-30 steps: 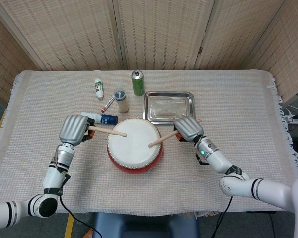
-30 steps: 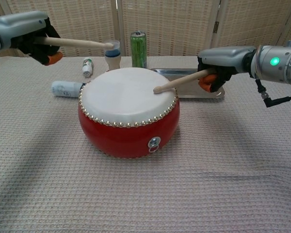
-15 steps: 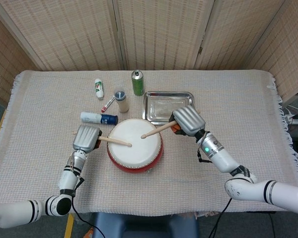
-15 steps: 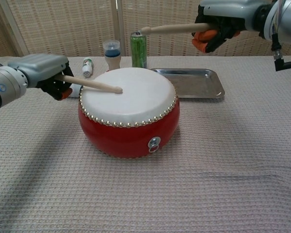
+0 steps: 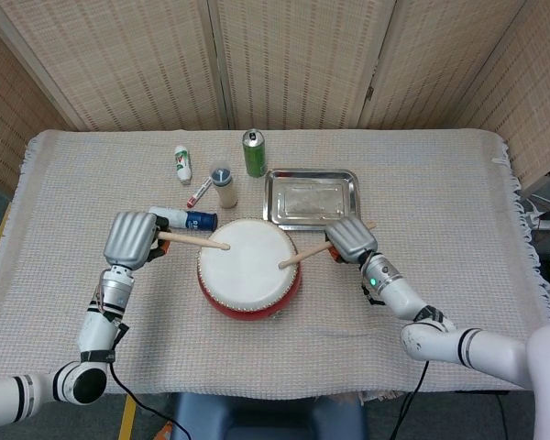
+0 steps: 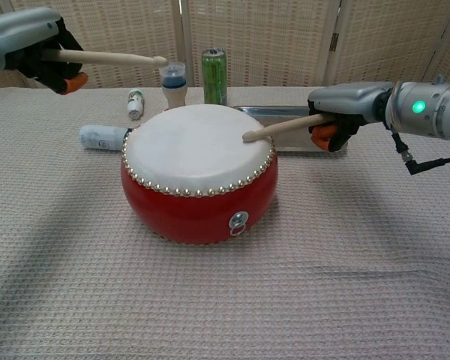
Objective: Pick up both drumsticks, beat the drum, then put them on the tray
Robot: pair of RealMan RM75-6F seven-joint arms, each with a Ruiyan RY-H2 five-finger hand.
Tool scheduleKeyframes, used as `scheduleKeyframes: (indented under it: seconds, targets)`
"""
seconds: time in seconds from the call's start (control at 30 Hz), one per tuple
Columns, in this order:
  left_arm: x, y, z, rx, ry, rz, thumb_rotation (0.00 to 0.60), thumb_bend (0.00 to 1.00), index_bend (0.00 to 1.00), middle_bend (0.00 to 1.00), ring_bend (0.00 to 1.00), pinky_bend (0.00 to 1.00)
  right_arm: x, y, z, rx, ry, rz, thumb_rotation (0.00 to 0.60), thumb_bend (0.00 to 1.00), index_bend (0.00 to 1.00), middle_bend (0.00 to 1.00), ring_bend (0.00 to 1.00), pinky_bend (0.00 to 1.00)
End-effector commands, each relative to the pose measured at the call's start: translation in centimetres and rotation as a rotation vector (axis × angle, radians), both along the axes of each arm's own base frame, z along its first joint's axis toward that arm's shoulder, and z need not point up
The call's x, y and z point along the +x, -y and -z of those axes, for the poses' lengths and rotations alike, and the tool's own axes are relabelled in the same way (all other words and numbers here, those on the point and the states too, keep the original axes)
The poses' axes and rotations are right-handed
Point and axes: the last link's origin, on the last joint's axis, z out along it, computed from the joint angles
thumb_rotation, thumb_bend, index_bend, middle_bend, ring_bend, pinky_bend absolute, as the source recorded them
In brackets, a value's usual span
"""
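Note:
A red drum (image 5: pixel 249 275) (image 6: pixel 199 191) with a white skin stands at the table's middle front. My left hand (image 5: pixel 131 238) (image 6: pixel 26 46) grips a wooden drumstick (image 5: pixel 192 241) (image 6: pixel 105 57), raised above the drum's left side. My right hand (image 5: pixel 348 238) (image 6: pixel 345 112) grips the other drumstick (image 5: pixel 302 256) (image 6: pixel 281 128), whose tip rests on the skin near its right edge. The steel tray (image 5: pixel 311 198) (image 6: pixel 307 149) lies behind the drum to the right, with nothing on it.
Behind the drum stand a green can (image 5: pixel 254 152) (image 6: pixel 214 76) and a small blue-capped bottle (image 5: pixel 224 187) (image 6: pixel 172 84). A blue-and-white tube (image 5: pixel 185 218) (image 6: pixel 102 136) lies left of the drum, a white tube (image 5: pixel 181 163) (image 6: pixel 136 103) and a red pen (image 5: pixel 199 192) farther back. A folding screen closes the back.
My left hand lifted its stick off the skin and up to the left. My right hand swung its stick down from high above onto the skin's right edge.

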Motion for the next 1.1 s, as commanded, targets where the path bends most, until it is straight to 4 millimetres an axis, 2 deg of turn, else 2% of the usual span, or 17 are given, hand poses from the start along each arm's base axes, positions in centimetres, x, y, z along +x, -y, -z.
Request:
scheduleKeyframes:
  seconds: [0.03,0.2,0.37,0.43,0.5,0.77,0.93,1.0,1.1]
  targets:
    - [-0.4,0.0,-0.3,0.001,0.014,-0.01,0.6,0.66,0.98,1.0,1.0,1.0,1.9,-0.1,-1.8,-0.024,0.175,-0.002,0.6,0.65,1.0,1.0,1.0,1.0]
    - [-1.1,0.4,-0.8,-0.014,0.037,-0.015,0.6,0.66,0.98,1.0,1.0,1.0,1.6,0.8,-4.7,-0.07,0.258,0.025,0.6,0.65,1.0,1.0,1.0,1.0]
    - [-1.3,0.7,-0.8,-0.021,0.026,-0.005,0.6,0.66,0.97,1.0,1.0,1.0,0.5,1.5,-5.0,-0.079,0.238,0.069,0.6,0.65,1.0,1.0,1.0,1.0]
    - [-1.2,1.3,-0.7,-0.03,0.023,0.01,0.6,0.66,0.97,1.0,1.0,1.0,-1.0,2.5,-3.5,-0.057,0.163,0.119,0.6,0.65,1.0,1.0,1.0,1.0]
    - [-1.3,1.6,-0.7,-0.035,0.019,0.015,0.6,0.66,0.97,1.0,1.0,1.0,-1.3,3.5,-2.3,-0.056,0.103,0.124,0.6,0.65,1.0,1.0,1.0,1.0]
    - [-2.1,2.0,-1.7,-0.019,0.013,0.012,0.6,0.66,0.97,1.0,1.0,1.0,-0.9,6.7,-0.4,-0.104,0.07,0.158,0.6,0.64,1.0,1.0,1.0,1.0]
    - [-2.7,2.0,-2.2,-0.016,0.017,-0.002,0.6,0.66,0.97,1.0,1.0,1.0,-0.3,8.1,0.6,-0.102,0.051,0.178,0.6,0.53,1.0,1.0,0.99,1.0]
    - [-2.9,2.0,-2.2,-0.019,0.016,-0.008,0.6,0.66,0.97,1.0,1.0,1.0,-0.1,8.6,1.0,-0.1,0.048,0.186,0.6,0.48,1.0,0.97,0.93,0.95]
    - [-3.0,2.0,-2.3,-0.022,0.014,-0.013,0.6,0.66,0.97,1.0,1.0,1.0,0.3,9.2,1.5,-0.103,0.047,0.196,0.6,0.42,0.95,0.85,0.77,0.81]
